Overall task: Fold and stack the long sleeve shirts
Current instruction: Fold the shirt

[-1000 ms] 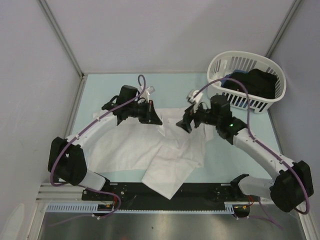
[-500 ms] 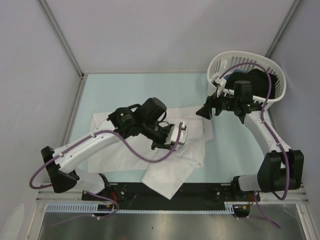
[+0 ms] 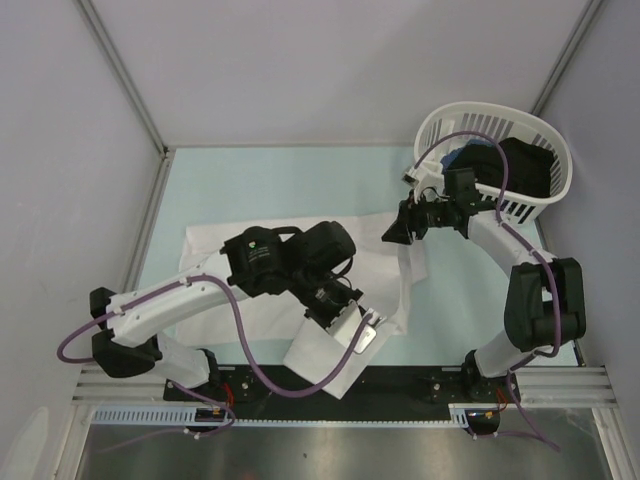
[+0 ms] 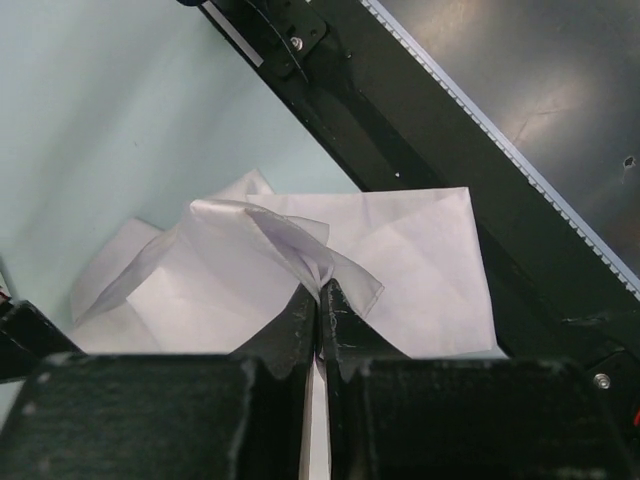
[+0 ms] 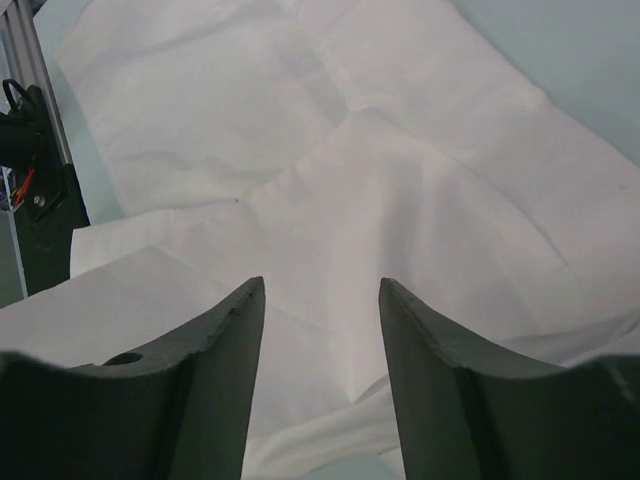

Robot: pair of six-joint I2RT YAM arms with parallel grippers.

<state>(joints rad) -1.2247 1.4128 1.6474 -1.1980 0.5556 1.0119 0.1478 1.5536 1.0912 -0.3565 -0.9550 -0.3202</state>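
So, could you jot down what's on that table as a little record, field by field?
Cloth: one white shirt, spread on the teal table, partly folded
Left gripper: shut, pinching a raised fold of the shirt
Right gripper: open, over the shirt, holding nothing
Basket: white, slatted, at the far right corner, dark clothes inside

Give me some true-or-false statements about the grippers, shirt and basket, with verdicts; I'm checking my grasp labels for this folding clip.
1. The left gripper is pinching the white shirt. True.
2. The right gripper is holding cloth. False: it is open, with nothing between its fingers.
3. The basket is empty. False: dark clothes lie in it.
4. The basket sits beyond the shirt, on the right. True.
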